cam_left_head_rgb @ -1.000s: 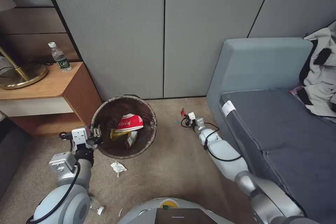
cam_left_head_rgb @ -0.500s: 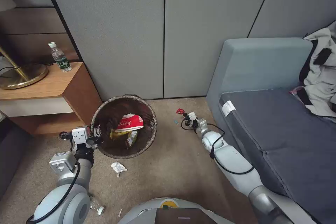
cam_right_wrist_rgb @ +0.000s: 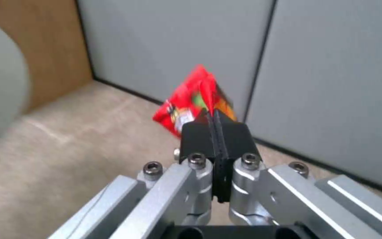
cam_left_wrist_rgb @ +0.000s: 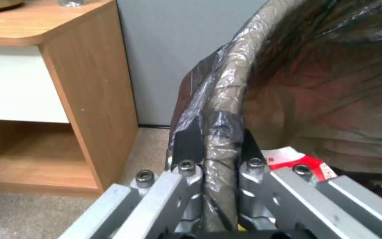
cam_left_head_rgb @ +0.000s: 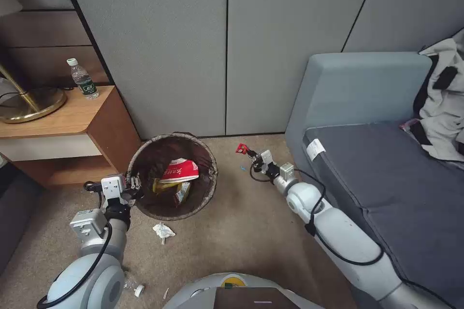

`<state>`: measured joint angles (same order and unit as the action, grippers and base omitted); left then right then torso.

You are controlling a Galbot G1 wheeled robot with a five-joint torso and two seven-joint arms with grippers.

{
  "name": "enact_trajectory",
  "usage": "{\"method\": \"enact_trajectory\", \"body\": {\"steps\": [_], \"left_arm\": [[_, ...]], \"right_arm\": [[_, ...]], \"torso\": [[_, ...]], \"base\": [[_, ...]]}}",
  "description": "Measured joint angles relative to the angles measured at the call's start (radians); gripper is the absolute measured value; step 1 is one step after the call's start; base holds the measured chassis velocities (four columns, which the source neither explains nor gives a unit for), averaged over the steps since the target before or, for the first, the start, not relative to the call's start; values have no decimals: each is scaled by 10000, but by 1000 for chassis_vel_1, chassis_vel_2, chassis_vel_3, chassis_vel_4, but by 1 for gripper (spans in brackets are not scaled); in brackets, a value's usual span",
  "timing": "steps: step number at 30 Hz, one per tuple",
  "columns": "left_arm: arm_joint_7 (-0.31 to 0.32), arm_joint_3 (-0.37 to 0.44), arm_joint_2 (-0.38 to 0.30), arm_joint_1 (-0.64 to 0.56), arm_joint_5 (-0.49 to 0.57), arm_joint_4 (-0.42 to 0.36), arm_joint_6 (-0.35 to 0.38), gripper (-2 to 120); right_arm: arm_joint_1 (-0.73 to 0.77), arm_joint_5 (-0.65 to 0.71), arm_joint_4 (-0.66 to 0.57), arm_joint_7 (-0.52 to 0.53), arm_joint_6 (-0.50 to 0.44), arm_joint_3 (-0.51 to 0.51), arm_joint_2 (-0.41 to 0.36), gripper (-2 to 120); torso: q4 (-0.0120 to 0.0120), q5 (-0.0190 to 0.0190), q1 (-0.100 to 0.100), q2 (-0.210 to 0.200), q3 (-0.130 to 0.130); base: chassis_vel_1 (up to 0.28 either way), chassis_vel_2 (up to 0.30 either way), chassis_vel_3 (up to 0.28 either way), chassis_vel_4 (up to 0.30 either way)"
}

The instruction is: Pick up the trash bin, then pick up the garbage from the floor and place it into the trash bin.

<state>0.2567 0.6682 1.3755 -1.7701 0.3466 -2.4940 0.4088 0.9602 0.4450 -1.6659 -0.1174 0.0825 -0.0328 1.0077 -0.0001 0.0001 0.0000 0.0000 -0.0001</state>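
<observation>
The trash bin, round and lined with a dark brown bag, stands by the wooden side table. My left gripper is shut on the bin's rim at its near left edge, one finger inside and one outside. Inside the bin lie a red-and-white wrapper and yellow wrappers. My right gripper is shut on a small red wrapper, held above the carpet to the right of the bin; the right wrist view shows the red wrapper pinched between the black pads. A crumpled white tissue lies on the carpet in front of the bin.
A wooden side table with a water bottle and a brass lamp base stands left of the bin. A grey sofa fills the right side. A grey panelled wall is behind. A clear plastic bottle lies near my base.
My right gripper has lifted the red wrapper off the carpet and carried it up and left toward the bin. The left gripper and the bin have stayed put.
</observation>
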Motion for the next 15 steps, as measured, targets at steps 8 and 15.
{"method": "enact_trajectory", "body": {"steps": [8,15], "left_arm": [[-47,-32,-104,-87,-85,0,143,3],[-56,-59,-154,-101,-91,24,332,3]], "right_arm": [[176,1041,-2086,-34,591,-100,-783,0],[-9,1708,-3461,-208,995,-115,-1238,0]], "torso": [[1,-1,0,0,0],[1,0,0,0,0]], "base": [[0,0,0,0],[0,0,0,0]]}}
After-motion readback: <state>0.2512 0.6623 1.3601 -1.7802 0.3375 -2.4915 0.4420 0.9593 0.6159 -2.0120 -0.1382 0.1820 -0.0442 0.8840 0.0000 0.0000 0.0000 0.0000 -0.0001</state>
